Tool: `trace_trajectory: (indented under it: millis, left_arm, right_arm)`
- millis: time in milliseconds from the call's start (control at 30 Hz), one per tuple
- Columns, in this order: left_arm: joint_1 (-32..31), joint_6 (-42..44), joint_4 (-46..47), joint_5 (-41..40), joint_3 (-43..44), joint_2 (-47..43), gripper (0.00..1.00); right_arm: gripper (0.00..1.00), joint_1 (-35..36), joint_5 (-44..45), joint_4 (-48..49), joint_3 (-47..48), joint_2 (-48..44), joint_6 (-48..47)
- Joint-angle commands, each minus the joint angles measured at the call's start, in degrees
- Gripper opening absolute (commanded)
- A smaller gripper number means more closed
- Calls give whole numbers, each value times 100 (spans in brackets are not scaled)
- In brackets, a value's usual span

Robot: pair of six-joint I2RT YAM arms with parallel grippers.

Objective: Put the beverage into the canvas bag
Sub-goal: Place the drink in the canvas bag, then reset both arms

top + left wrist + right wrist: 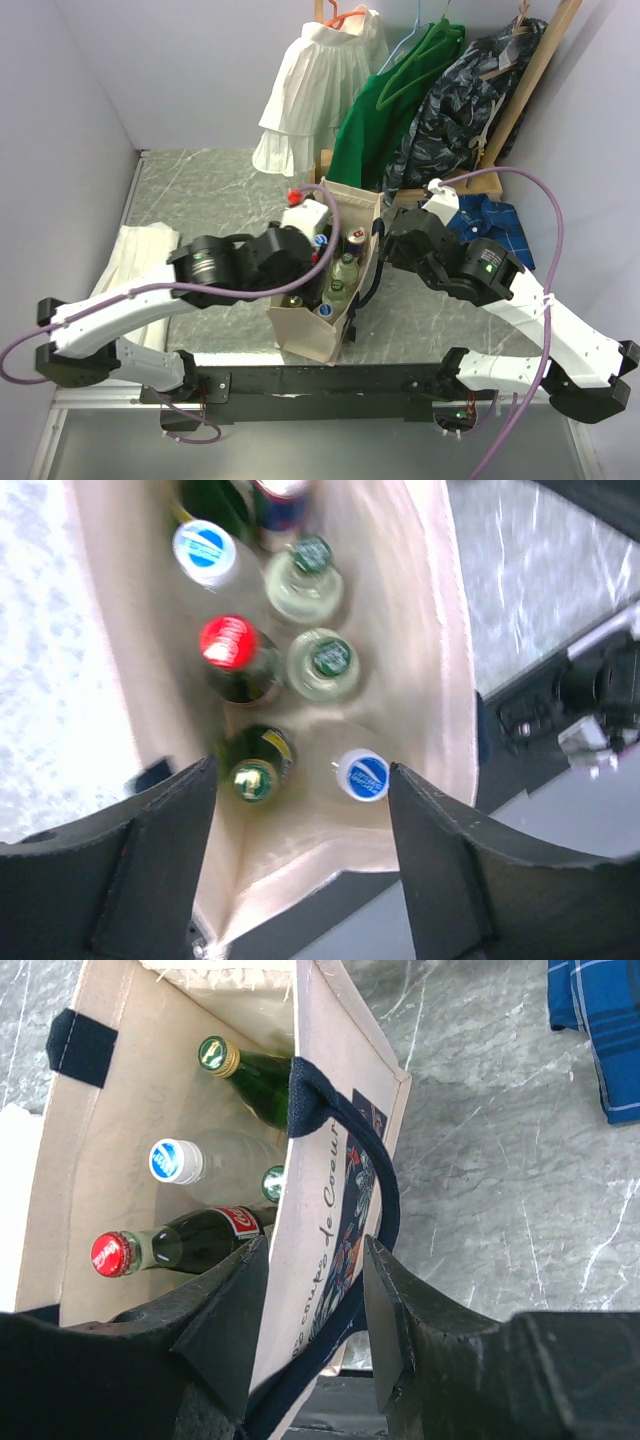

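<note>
The canvas bag (310, 335) stands upright at mid table, and its open mouth fills much of the left wrist view. Several bottles stand inside, among them a blue-and-white capped clear one (360, 777), a gold-capped green one (253, 780) and a red-capped dark one (228, 642). My left gripper (300, 810) hovers open above the bag's mouth (320, 248), holding nothing. My right gripper (310, 1300) is at the bag's right rim (385, 242), open. Its fingers straddle the side wall (320, 1080) and navy handle (385, 1180), one inside and one outside.
Garments hang at the back: white (320, 80), green (385, 110) and dark patterned (470, 90), beside a wooden rack (540, 70). A blue plaid shirt (495, 225) lies to the right. A white folded cloth (135, 255) lies to the left. A black rail (330, 380) runs along the near edge.
</note>
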Motion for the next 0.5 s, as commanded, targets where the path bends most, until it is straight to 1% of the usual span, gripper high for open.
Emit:
trace_trajectory:
  millis: [0,67,100,167,200,233,267,300,333,367,467]
  left_arm:
    - [0,-26,429,-837,-178,-789,77]
    - [0,-35,674,-1100,-371,-1028,81]
    - [0,17,771,-1145,-432,-1246,84]
    - [-9,53,895,-1215,-573,-1450,87]
    - [0,131,991,-1216,-652,-1599,91]
    - [0,158,1009,-1233,-670,-1661,93]
    - [0,167,1001,-1268,-697,-1714,98]
    - [0,202,966,-1338,-723,-1784,99]
    - [0,220,931,-1382,-723,-1793,99]
    - [0,220,896,-1435,-714,-1794,97]
    - [0,220,790,-1576,-697,-1785,96]
  right_arm:
    - [50,-32,17,269,-10,-33,-122]
    - [50,-41,-1,322,-19,-50,-175]
    - [51,-41,25,322,-19,-42,-201]
    - [51,-41,60,296,7,-42,-202]
    - [51,-41,69,296,34,-59,-237]
    - [51,-41,104,296,51,-59,-237]
    - [52,-41,113,313,43,-85,-254]
    - [52,-41,122,331,51,-94,-289]
    - [52,-41,139,357,51,-112,-316]
    - [52,-41,140,366,60,-103,-333]
    - [53,-41,140,393,78,-94,-386]
